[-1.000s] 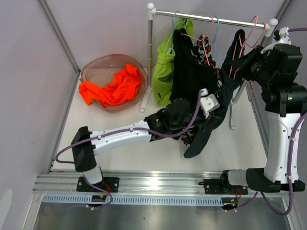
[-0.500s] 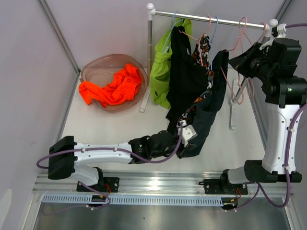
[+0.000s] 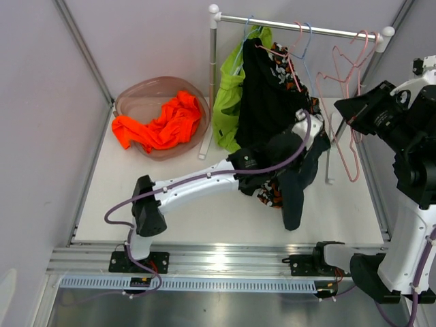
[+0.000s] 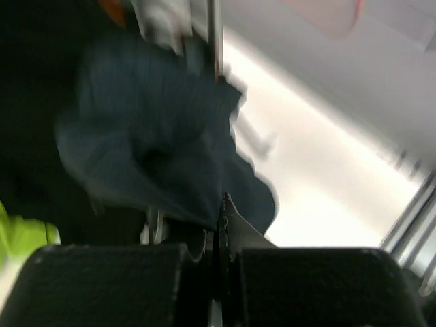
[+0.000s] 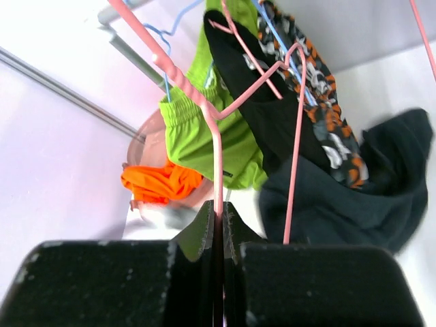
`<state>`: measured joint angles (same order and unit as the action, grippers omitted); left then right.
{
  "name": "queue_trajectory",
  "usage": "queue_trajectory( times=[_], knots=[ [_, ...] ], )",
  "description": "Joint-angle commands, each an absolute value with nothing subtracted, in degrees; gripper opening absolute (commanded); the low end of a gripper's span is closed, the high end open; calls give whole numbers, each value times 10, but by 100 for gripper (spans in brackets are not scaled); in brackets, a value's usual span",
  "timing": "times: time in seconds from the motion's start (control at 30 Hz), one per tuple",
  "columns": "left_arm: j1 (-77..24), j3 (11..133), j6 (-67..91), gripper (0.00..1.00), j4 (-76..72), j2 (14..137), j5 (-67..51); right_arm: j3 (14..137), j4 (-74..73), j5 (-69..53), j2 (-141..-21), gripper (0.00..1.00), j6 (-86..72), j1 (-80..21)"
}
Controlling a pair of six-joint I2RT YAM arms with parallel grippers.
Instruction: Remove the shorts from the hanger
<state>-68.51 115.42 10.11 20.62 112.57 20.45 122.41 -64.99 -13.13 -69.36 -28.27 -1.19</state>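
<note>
Two tight grips: left end effector (image 4: 221, 212) on dark shorts (image 4: 157, 146), right end effector (image 5: 217, 212) on pink hanger (image 5: 217, 163).

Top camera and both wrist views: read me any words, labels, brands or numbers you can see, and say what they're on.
No readable text in any view.
Patterned garment: orange-and-white print, no letters.
Dark shorts and pink hanger: no label or mark visible.
Left wrist view: too blurred to read anything.
</note>
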Motion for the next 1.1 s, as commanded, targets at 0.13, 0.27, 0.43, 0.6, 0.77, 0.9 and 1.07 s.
queue_trajectory(
  times=[0.13,0.27,0.43,0.6,0.77,0.9,1.07],
  knots=[
    [-756,904,146,0,279,851,268,1237,-604,-97,-764,0,-250,-6],
    [-701,924,116,0,355,762,324,1267,-578,-70,-813,0,-238,-6],
    [-496,968,56,0,371,726,252,1314,-555,-50,-869,0,-237,25],
    [-353,1113,11,0,383,800,179,1361,-547,-55,-927,0,-238,45],
    [-244,1335,14,0,417,913,119,1344,-527,-60,-941,0,-238,50],
    [-192,1448,26,0,384,1007,80,1308,-497,-76,-950,0,-243,50],
    [-153,1447,6,0,267,1055,94,1281,-486,-78,-975,0,-239,51]
  ],
)
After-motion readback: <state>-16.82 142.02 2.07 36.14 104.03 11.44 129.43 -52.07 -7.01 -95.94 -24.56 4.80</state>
